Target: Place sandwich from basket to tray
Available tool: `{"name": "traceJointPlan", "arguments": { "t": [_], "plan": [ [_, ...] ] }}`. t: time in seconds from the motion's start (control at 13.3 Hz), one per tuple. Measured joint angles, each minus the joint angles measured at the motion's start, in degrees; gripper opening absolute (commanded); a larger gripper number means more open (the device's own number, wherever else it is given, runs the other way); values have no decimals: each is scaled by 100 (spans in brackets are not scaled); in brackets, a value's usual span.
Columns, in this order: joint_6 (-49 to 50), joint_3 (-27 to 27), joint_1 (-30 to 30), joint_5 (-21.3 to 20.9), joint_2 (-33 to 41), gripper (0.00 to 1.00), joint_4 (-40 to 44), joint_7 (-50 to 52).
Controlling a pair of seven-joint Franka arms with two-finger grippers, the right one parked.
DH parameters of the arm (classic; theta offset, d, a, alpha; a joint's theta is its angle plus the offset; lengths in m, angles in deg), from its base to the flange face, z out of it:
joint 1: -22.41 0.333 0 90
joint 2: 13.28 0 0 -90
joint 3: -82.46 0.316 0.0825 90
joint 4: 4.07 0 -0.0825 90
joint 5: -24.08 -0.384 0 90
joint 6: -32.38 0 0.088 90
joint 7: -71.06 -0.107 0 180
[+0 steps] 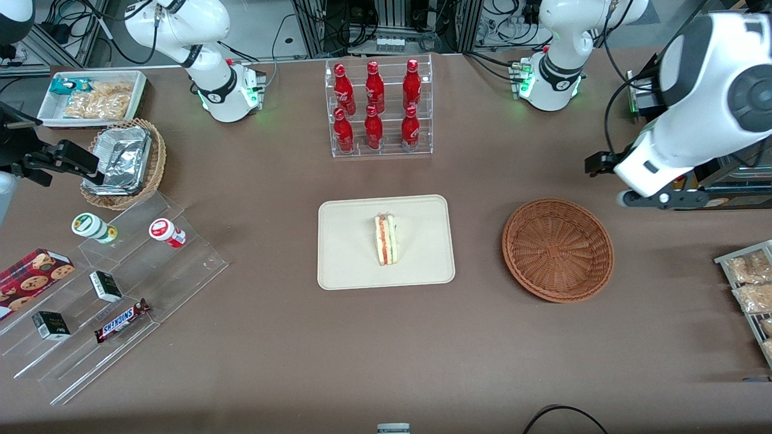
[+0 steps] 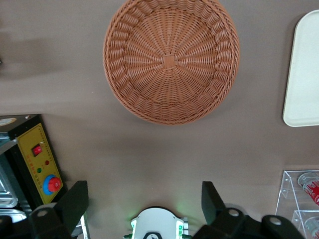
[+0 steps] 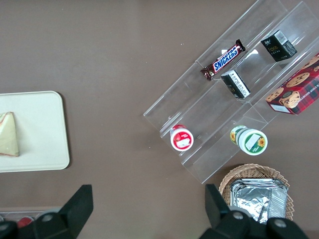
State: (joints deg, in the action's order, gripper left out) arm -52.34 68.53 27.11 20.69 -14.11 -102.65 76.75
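Sandwich (image 1: 386,239) lies on the tray (image 1: 344,265). The basket (image 1: 558,249) holds nothing. The tool (image 2: 144,201), fingers apart and gripping nothing, hovers above the worktop (image 1: 277,349), its fingertips partly cut off.

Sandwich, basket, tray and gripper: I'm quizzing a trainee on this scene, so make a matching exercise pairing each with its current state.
Things:
1. sandwich
2. basket
3. tray
4. gripper

States:
A. empty, on the table beside the tray
B. open, above the table, holding nothing
C. lying on the tray
D. carrying the sandwich, nearer the front camera than the bottle rack

Pairs: 1-C, 2-A, 3-D, 4-B
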Motion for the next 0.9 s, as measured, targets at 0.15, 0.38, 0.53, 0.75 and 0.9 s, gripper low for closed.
{"name": "traceJointPlan", "arguments": {
  "t": [0.15, 0.38, 0.53, 0.75, 0.9],
  "plan": [
    [66, 170, 11, 0, 3, 100, 189, -297],
    [157, 539, 14, 16, 1, 100, 384, -809],
    [222, 598, 13, 28, -20, 100, 631, -875],
    [407, 592, 10, 49, -95, 100, 1050, -875],
    [458, 603, 9, 212, -152, 100, 1159, -875]
  ]
}}
